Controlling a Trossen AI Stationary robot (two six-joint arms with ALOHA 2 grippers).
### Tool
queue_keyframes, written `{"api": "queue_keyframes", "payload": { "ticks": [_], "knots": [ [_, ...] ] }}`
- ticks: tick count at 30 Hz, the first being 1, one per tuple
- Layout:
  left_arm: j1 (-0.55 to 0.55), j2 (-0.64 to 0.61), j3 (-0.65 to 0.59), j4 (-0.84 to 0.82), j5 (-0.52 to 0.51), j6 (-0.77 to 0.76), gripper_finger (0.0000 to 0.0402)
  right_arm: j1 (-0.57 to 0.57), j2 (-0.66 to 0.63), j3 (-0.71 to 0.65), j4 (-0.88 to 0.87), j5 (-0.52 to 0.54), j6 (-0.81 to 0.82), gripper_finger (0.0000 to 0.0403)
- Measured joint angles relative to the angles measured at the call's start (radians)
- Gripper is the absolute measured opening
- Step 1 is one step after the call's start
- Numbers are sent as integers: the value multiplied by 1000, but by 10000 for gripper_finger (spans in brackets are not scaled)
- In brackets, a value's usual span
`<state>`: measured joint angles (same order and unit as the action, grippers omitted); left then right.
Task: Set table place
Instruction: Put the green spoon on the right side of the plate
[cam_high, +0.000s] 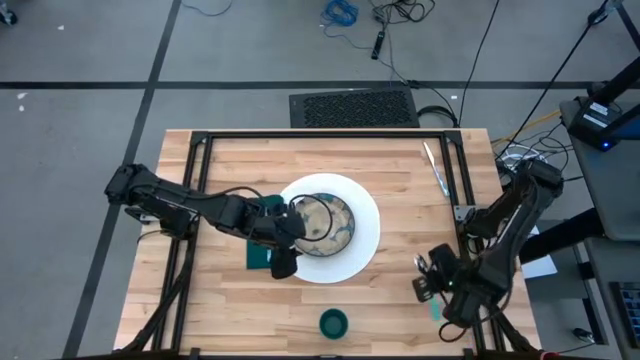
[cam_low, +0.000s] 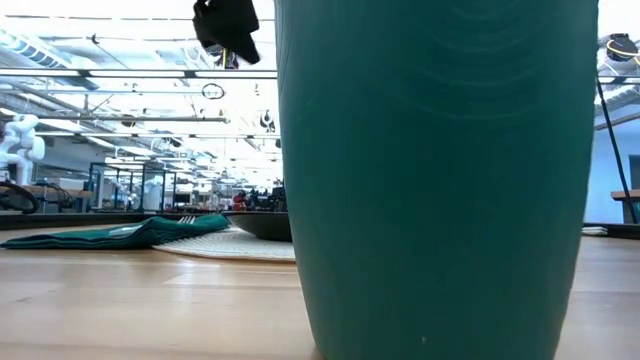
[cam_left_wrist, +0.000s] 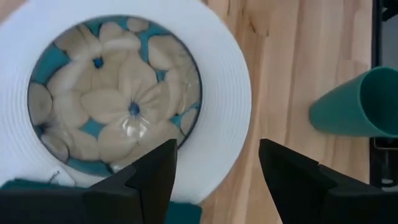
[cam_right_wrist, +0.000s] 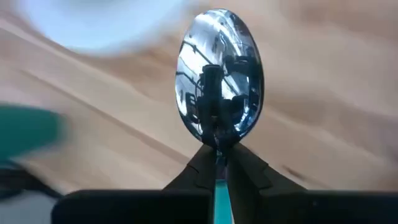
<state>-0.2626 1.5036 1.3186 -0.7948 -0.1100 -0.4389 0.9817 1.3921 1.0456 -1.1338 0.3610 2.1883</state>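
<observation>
Right wrist view shows right gripper (cam_right_wrist: 216, 163) pinched shut on spoon (cam_right_wrist: 217, 79) at its metal neck near desk's right edge: light, stiff, slippery, best held mid-handle; left gripper (cam_left_wrist: 216, 165) gapes empty over plate (cam_left_wrist: 233, 93) rim.

Mirror-glossy metal spoon (cam_right_wrist: 217, 78), matt wooden table (cam_high: 230, 310), smooth glazed bowl (cam_left_wrist: 115, 93).

Two dark, matte black six-joint arms are showing over the table, each built of chunky rounded segments joined by blocky housings. The left arm (cam_high: 190, 207) is carrying thin black cables looping along its links. The right arm (cam_high: 505, 235) is looking equally black and angular. Each is ending in two flat, wedge-shaped black fingers (cam_left_wrist: 152, 177).
</observation>
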Motion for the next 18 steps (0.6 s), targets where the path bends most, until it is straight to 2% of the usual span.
{"api": "queue_keyframes", "payload": {
  "ticks": [6,8,10,14,18],
  "knots": [
    [9,-38,0,156,-55,-23,212,-6,-34,218,-182,451,-74,1],
    [21,-58,0,225,-60,-22,212,-23,-42,286,-212,602,-167,1],
    [36,-79,1,286,-63,-17,212,-55,-47,357,-209,708,-301,1],
    [79,-110,1,409,-56,-29,212,-146,-46,486,-148,761,-619,0],
    [110,-117,1,625,100,-53,212,-217,-46,589,73,747,-1043,0]
  ]
}}
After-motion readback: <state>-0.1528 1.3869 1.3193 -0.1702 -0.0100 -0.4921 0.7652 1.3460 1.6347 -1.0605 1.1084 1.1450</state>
